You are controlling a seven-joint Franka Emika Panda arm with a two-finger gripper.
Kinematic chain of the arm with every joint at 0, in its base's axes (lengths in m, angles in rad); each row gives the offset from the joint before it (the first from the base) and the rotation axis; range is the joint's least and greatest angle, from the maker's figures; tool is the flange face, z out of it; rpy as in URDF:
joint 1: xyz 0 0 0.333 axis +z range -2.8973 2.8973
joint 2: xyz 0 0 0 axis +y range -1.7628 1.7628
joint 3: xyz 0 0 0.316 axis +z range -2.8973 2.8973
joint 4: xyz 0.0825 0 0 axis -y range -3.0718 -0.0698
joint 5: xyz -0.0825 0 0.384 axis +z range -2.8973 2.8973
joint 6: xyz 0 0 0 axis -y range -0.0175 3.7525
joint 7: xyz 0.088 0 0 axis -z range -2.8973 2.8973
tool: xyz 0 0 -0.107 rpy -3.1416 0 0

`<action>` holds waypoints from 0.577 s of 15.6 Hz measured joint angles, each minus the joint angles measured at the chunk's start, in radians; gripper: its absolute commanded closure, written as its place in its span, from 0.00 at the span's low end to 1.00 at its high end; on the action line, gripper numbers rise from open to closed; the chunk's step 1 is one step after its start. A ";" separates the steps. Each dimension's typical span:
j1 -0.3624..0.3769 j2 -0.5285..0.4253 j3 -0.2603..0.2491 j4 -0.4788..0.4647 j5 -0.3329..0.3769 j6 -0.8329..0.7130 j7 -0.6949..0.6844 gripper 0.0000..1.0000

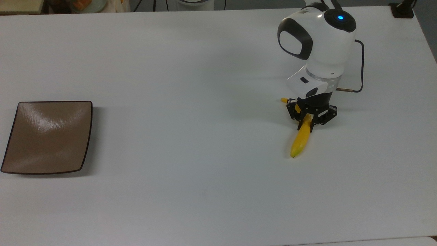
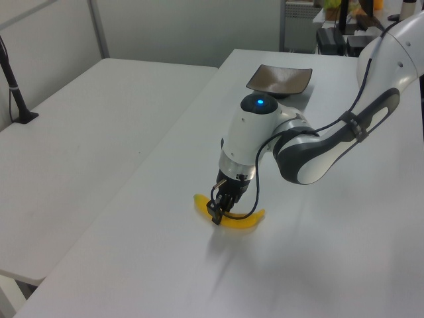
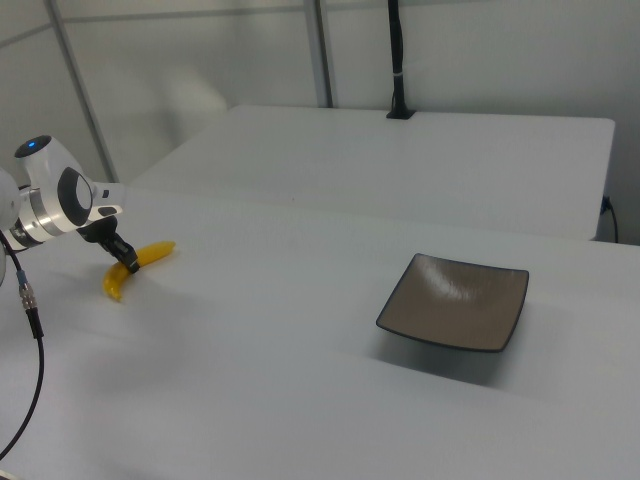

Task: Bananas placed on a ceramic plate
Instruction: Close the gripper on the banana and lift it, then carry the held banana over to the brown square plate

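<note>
A: Start with the biggest thing. What is everything on?

B: A white table [image 1: 191, 191] that runs edge to edge in the top view. A second white table [image 3: 450, 160] stands behind it in the right view, with a dark post [image 3: 397, 60] rising from its far side.

A: And the arm?

B: The white arm [image 1: 317, 44] reaches down at about two o'clock in the top view, a blue light on its upper housing and a thin dark cable [image 1: 358, 68] looping off its wrist. In the left view it comes in from three o'clock and bends down toward the table's middle.

A: Where is the ceramic plate?

B: The ceramic plate [image 1: 47, 136], brown, square and glossy, sits at nine o'clock in the top view, well apart from the arm. In the right view it lies toward four o'clock, and in the left view at one o'clock, far up the table.

A: The banana?

B: The banana [image 1: 302, 140] lies on the table under the wrist, its free end pointing to six o'clock in the top view and a small yellow tip showing on the other side of the claw.

A: And the claw itself?

B: The gripper [image 1: 309, 121] has its two black fingers drawn in against the banana's sides, clamped on it near the middle. The left view shows the same grip, with the yellow curve sticking out both ways.
</note>
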 measured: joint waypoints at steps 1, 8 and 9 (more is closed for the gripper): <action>0.000 0.000 0.000 0.001 -0.005 0.000 0.000 0.78; -0.018 -0.016 -0.004 0.026 -0.012 -0.048 -0.052 0.78; -0.029 -0.030 -0.004 0.031 -0.012 -0.093 -0.080 0.78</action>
